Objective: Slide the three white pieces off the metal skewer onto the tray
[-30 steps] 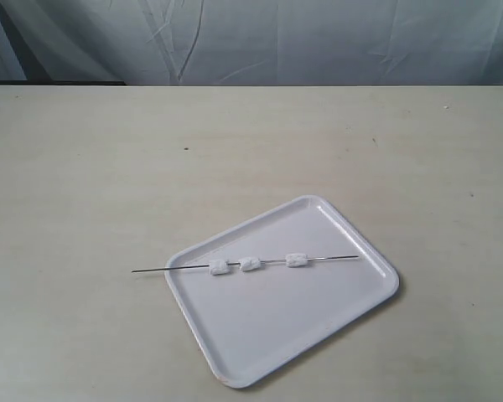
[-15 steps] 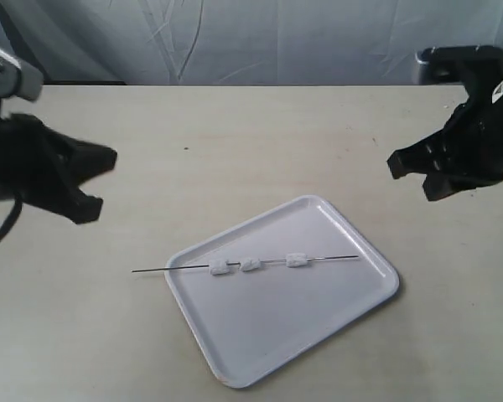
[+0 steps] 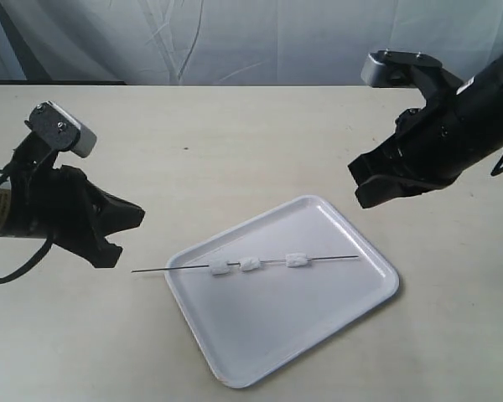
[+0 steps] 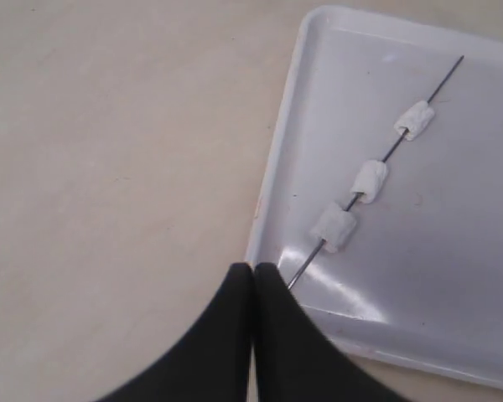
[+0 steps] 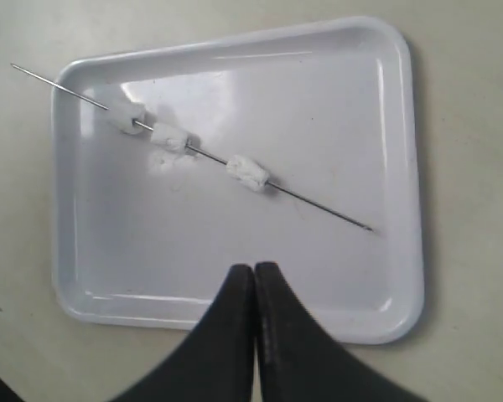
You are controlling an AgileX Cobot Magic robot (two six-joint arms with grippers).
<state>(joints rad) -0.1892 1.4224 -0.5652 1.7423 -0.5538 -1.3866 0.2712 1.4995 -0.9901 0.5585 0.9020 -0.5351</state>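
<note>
The white tray [image 3: 277, 331] lies on the table at centre right. The thin metal skewer [image 3: 159, 270] rests across it, its left end sticking out past the rim. Three white pieces [image 3: 220, 269], [image 3: 251, 264], [image 3: 296, 260] are threaded on it over the tray. My left gripper [image 3: 126, 239] hovers left of the skewer's free end, shut and empty; its wrist view has the tips [image 4: 253, 268] close to the skewer [image 4: 390, 155]. My right gripper [image 3: 358, 184] hangs above the tray's far right corner, shut and empty, its tips [image 5: 254, 268] over the tray's rim [image 5: 235, 301].
The tray sits on a plain beige table [image 3: 235, 142]. A grey cloth backdrop [image 3: 260, 42] hangs behind its far edge. Both black arms reach in from the sides, the left arm [image 3: 25, 209] low over the table.
A second ago no arm was in view. Both arms have come in from the sides and moved down and inward toward the tray. The skewer and pieces have not moved.
</note>
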